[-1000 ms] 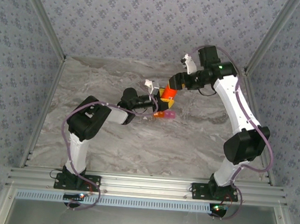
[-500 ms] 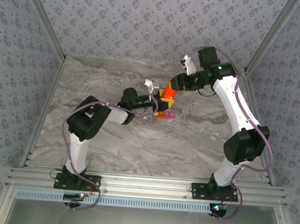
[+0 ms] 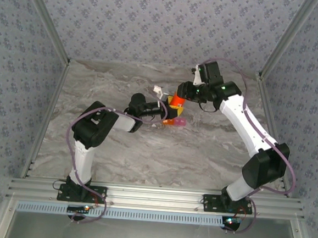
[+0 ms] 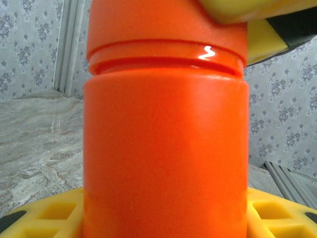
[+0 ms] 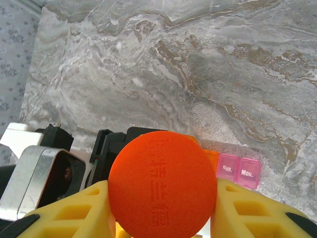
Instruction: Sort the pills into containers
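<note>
At the centre of the overhead view, just above the middle, the 2 arms meet over the marble table [image 3: 123, 149] around an orange bottle [image 3: 175, 102]. The left gripper [image 3: 167, 106] reaches in from the left and is clenched on the bottle's body. In its wrist camera the bottle stands upright through the middle of the frame, and the gripper's yellow fingers [image 4: 47, 213] flank its base in the lower left and lower right corners.

The right gripper [image 3: 183, 93] comes in from the upper right and is clamped on the bottle's cap [image 5: 162, 186]. In the right wrist camera, looking straight down, the round cap sits at the bottom centre. The 2 yellow fingers [image 5: 250, 210] press against its left and right sides. The left wrist camera also catches 1 of these fingers at the top right, against the cap's rim.

The pill box [image 3: 175, 122] lies on the table just below the bottle in the overhead view, orange on the left and pink on the right. From the right wrist camera it sits right of the cap, its pink lids [image 5: 240, 171] marked "Sun." and "Mon." and closed.
</note>
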`<action>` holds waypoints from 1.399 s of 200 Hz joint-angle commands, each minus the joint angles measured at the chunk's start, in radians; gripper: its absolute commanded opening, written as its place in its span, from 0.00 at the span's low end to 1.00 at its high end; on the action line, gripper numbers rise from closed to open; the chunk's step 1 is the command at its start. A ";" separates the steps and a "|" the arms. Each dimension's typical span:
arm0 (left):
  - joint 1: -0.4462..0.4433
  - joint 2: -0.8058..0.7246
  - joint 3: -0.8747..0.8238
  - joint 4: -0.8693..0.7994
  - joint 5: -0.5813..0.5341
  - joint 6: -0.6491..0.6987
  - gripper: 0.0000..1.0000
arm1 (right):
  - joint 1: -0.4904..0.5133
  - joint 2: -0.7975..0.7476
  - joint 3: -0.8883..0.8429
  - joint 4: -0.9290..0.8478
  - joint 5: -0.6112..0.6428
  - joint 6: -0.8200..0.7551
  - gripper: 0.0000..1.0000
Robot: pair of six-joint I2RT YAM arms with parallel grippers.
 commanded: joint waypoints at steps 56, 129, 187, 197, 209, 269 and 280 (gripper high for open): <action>-0.015 -0.026 0.032 0.121 -0.008 0.001 0.00 | -0.041 0.017 0.117 -0.120 -0.153 -0.022 0.65; -0.018 -0.023 0.037 0.121 -0.006 -0.005 0.00 | -0.173 0.082 0.320 -0.265 -0.354 -0.246 0.84; -0.018 -0.019 0.044 0.121 -0.002 -0.009 0.00 | -0.159 0.177 0.361 -0.368 -0.383 -0.466 0.85; -0.018 -0.017 0.044 0.122 -0.001 -0.010 0.00 | -0.154 0.183 0.360 -0.370 -0.377 -0.471 0.85; -0.018 -0.017 0.046 0.121 -0.002 -0.010 0.00 | -0.151 0.190 0.358 -0.372 -0.379 -0.474 0.84; -0.019 -0.015 0.049 0.121 -0.001 -0.011 0.00 | -0.143 0.199 0.347 -0.368 -0.387 -0.472 0.76; -0.018 -0.015 0.049 0.121 -0.001 -0.011 0.00 | -0.142 0.198 0.345 -0.367 -0.387 -0.472 0.73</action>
